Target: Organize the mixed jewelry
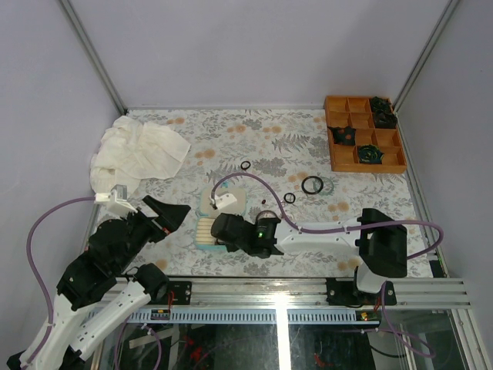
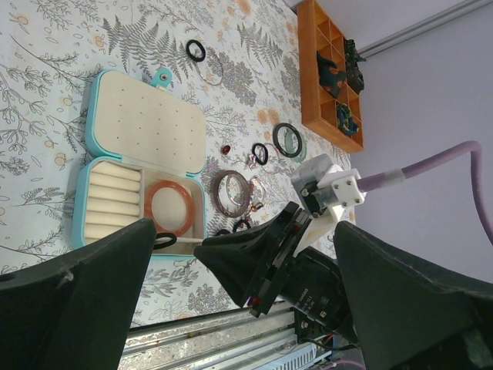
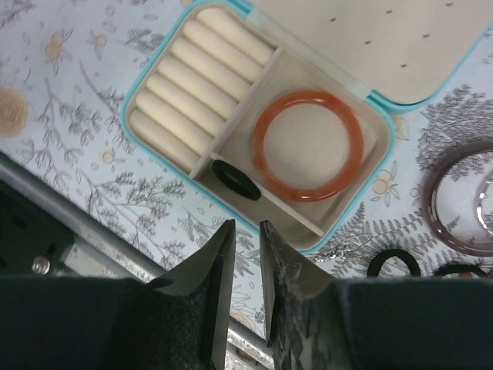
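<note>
From above, the right arm (image 1: 308, 235) covers the right part of the teal case's tray, leaving its left end and most of the lid in sight. In the right wrist view the lid (image 3: 370, 38) runs off the top edge. A purplish bangle (image 3: 426, 199) is cut by the right edge. Two black rings (image 3: 393, 252) sit half behind a finger (image 3: 300, 308) of the right gripper (image 3: 243, 231). The dark clumps (image 1: 370, 154) in the orange tray (image 1: 336, 160) are too small to tell.

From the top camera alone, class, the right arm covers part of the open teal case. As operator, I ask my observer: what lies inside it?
Observer: A reddish-brown bangle lies flat in the large compartment of the teal case.
Operator: Anything else in there?
Observer: One black ring, in the narrow compartment beside the bangle's.
Operator: Is the right gripper holding anything?
Observer: No; its jaws stand slightly apart with nothing between them.
</note>
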{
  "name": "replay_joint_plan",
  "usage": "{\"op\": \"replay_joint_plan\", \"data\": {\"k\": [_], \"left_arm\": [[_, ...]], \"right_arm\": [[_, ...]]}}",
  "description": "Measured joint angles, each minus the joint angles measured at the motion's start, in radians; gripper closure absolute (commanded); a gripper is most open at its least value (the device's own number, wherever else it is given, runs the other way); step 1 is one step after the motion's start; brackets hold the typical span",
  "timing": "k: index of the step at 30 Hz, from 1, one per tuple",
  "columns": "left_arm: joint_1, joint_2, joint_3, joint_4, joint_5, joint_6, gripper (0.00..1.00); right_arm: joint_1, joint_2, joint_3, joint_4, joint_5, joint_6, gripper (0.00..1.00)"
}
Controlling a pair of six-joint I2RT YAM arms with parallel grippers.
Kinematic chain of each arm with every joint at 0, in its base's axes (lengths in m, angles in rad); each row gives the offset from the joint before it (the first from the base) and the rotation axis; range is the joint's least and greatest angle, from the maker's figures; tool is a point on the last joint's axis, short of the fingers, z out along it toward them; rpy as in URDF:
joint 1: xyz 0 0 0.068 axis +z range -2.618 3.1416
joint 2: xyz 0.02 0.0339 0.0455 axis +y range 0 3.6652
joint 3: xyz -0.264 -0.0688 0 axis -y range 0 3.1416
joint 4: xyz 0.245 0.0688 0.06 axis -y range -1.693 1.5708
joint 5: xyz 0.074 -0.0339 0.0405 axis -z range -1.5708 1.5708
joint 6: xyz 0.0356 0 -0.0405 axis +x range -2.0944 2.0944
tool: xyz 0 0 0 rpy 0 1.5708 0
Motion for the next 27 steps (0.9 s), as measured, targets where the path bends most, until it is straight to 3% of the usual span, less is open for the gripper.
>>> {"op": "replay_joint_plan", "data": {"k": [14,27], "left_arm": [[0.0,0.011,0.0,0.0,0.0,0.0,0.0],[0.0,0.011,0.0,0.0,0.0,0.0,0.0]], "right_arm": [[-0.064,0.074,0.021,0.008,-0.194,-0.086,0.74],[-0.112,0.082,0.021,0.043,-0.239,-0.118,0.71]]}}
